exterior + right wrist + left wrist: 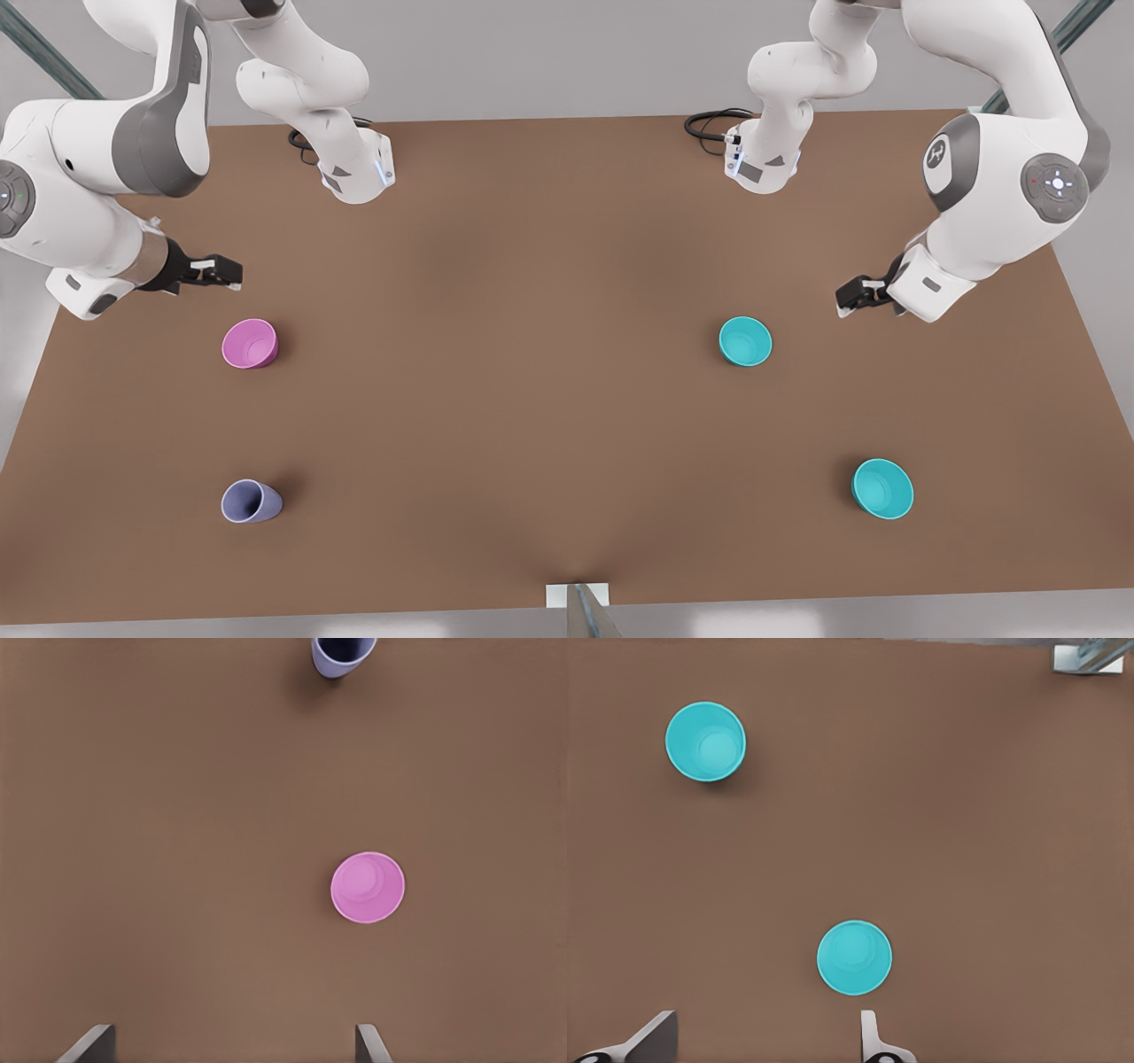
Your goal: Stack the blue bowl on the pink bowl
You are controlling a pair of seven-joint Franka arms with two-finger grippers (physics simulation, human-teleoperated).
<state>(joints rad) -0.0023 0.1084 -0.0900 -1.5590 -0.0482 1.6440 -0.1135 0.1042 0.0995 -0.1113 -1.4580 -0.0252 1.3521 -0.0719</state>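
The brown bench (549,354) is carrying four small vessels, with the two Franka arms reaching over it from the far edge. The left hand (849,297), matched by its wrist view of two turquoise bowls, is hovering at the front view's right, above the bench and just beyond the nearer of those bowls; its fingers (873,1036) are standing spread apart, released and grasping nothing. The right hand (221,273), matched by its wrist view of the pink bowl, is hovering at the front view's left, above the bench and just beyond that bowl; its fingers (368,1045) are likewise standing wide apart, released and empty. Two turquoise bowls are sitting upright on the front view's right half: the blue bowl (745,341) nearer the left hand, also seen in the left wrist view (854,958), and a second blue bowl (882,488) near the bench's front edge, well apart from the first (705,742). The pink bowl (250,343) is sitting upright on the front view's left half, well apart from both turquoise bowls, and is appearing in the right wrist view (368,887). The lavender-purple cup (251,501) is standing in front of the pink bowl, apart from it (342,654).
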